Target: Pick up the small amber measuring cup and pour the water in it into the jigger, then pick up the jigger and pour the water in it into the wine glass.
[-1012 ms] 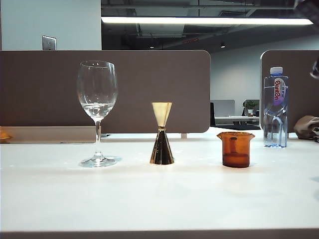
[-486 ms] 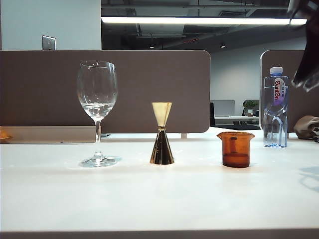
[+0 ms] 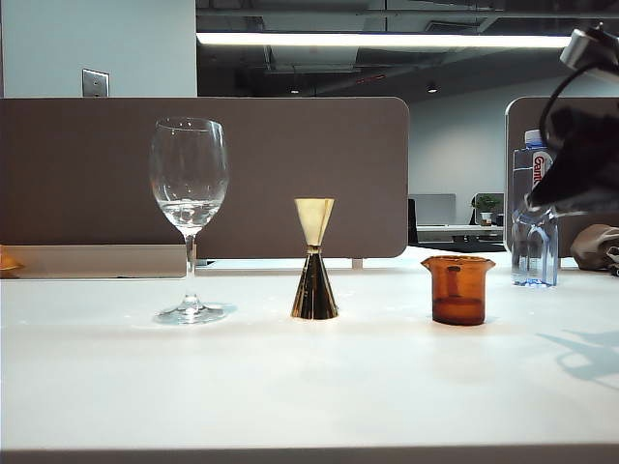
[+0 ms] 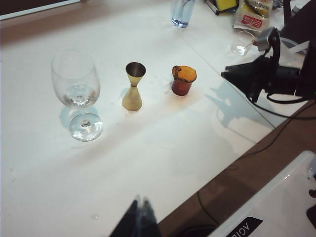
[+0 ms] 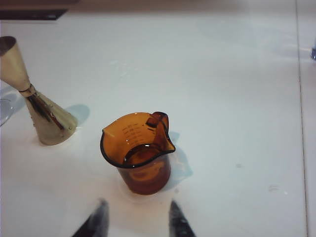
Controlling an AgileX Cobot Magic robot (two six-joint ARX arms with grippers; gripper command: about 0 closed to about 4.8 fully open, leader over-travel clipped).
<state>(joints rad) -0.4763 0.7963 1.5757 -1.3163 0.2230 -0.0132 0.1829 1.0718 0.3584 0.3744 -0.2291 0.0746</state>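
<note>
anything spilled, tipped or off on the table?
Nothing stands out. Wine glass, jigger and amber cup stand upright in a row, apart; no puddle visible. Right gripper is open near the cup; left gripper idles.

The small amber measuring cup (image 5: 140, 157) is translucent brown-orange; the jigger (image 3: 314, 259) pale gold above, dark and reflective below; the wine glass (image 3: 189, 208) clear; the table (image 3: 290, 387) white.

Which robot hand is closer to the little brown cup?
The right hand. It hangs open just short of the cup, not touching it. The left hand is far off at the table's near edge, its fingers together.
</note>
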